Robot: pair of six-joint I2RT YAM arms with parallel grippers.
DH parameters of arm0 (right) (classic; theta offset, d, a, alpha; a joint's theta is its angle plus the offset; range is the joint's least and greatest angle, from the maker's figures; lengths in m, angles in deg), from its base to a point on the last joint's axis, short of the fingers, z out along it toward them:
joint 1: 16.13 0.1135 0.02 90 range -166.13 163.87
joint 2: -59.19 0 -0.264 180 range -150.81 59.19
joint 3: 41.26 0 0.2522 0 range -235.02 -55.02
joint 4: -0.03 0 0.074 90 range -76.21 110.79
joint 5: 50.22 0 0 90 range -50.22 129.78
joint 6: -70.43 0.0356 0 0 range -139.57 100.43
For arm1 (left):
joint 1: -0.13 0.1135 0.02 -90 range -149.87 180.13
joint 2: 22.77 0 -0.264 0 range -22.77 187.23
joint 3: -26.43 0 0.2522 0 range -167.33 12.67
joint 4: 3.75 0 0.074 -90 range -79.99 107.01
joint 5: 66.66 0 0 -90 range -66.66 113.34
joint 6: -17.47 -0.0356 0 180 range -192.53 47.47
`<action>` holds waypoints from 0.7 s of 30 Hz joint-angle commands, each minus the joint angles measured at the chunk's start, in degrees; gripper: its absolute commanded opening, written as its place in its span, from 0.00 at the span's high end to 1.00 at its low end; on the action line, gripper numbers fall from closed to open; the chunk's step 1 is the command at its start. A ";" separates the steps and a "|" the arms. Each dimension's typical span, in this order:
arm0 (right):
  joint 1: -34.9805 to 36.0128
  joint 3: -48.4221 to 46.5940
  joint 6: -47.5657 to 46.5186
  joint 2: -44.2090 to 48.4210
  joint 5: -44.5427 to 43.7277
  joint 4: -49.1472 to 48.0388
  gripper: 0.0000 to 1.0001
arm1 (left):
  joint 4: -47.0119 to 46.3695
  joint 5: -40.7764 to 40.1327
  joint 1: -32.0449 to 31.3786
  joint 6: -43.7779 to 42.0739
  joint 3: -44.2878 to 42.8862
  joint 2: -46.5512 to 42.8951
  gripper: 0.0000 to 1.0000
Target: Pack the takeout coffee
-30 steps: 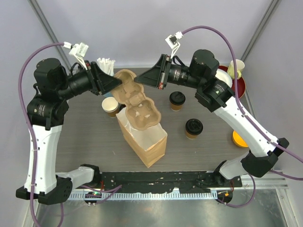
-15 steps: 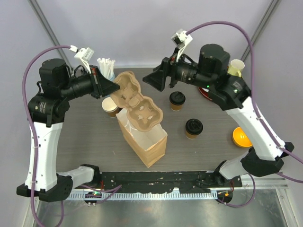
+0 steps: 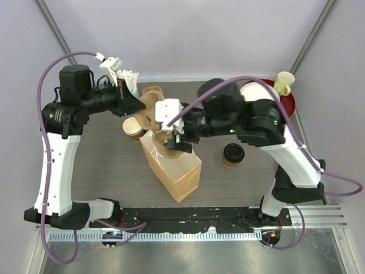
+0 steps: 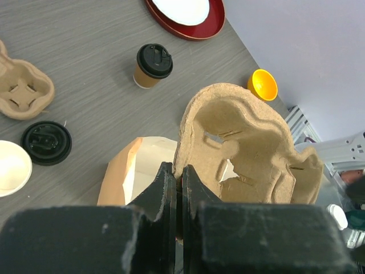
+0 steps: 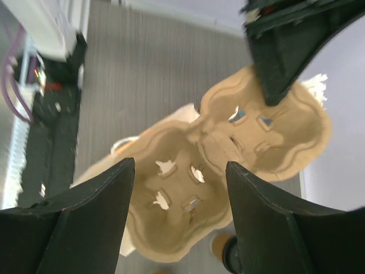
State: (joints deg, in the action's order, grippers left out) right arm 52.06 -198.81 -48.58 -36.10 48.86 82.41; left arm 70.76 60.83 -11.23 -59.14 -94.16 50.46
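No legible text, label, brand, number or sign anywhere in any view

1. Tan moulded-pulp cup carrier (image 4: 251,148): one plain colour, no print.
2. Small brown kraft-paper cup (image 4: 148,74): round black plastic lid (image 4: 154,59).
3. Desk (image 4: 74,63): grey, with fine wood-grain streaks.
4. Round dark-red tray (image 4: 199,33): white plate (image 4: 182,7) inside.
5. Small round bowl (image 4: 262,84): orange-yellow.
6. Brown paper bag (image 4: 114,182): white inside.
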 commanded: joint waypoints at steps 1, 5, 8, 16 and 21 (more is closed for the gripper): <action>1.68 -0.08 -11.39 -2.09 -6.61 7.73 0.30 | 1.56 0.74 -0.95 -3.19 -2.42 -0.81 1.00; 2.48 -1.51 -15.53 -4.65 -8.82 7.07 0.35 | 2.70 -0.05 -2.18 -4.16 -2.95 -0.46 1.00; 3.70 -0.36 -18.08 -4.64 -13.46 6.26 0.34 | 3.49 -1.02 -3.14 -5.38 -2.51 -0.63 1.00; 5.03 2.11 -18.97 -5.08 -14.27 5.48 0.27 | 4.37 -1.37 -3.94 -5.74 -1.54 -0.72 1.00; 5.03 5.97 -18.62 -4.65 -14.00 6.35 0.31 | 4.02 0.56 -4.11 -5.48 -2.25 -0.37 1.00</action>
State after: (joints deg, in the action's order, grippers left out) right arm 56.69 -195.16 -66.20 -42.09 36.40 89.23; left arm 74.83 59.32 -14.92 -64.19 -94.93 50.49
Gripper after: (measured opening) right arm 0.720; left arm 0.045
